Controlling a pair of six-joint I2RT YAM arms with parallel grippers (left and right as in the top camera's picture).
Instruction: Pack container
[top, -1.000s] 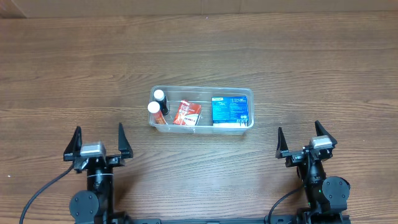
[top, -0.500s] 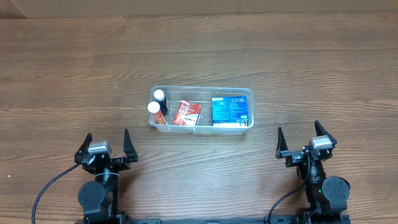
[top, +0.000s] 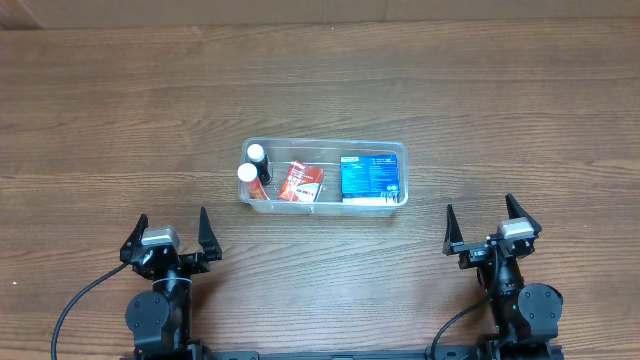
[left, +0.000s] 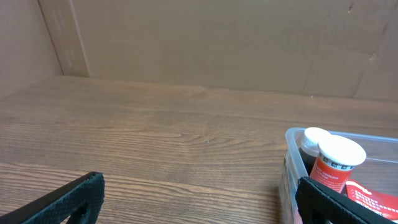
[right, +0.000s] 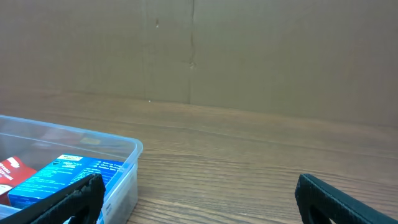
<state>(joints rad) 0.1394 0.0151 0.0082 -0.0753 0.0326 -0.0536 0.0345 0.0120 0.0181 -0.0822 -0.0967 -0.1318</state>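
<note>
Two pincers: the left pincer and the right pincer both hang raised above the desk at its near edge, fingers spread wide with nothing between them.
Container: the clear container lies mid-desk, long side facing the arms, about midway between them and well apart from both.
Contents: two white-capped bottles stand upright at the left end, a red box leans in the middle, and a blue box lies flat at the right end.
Why so placed: the bottles are tucked together at one end and the boxes take the rest, so the floor of the tub looks nearly used up; I see nothing loose on the desk left to go in, so I judge the packing done or close to it.
Why the arms rest so: pulled back and open, they look parked, not mid-reach.
Edges: the rim stands proud all round. In the left wrist view the bottle caps rise above it, so a low sideways sweep could catch them.
Open room: bare wood lies on every side of the tub, widest to the left and right; a plain wall closes the far side.
</note>
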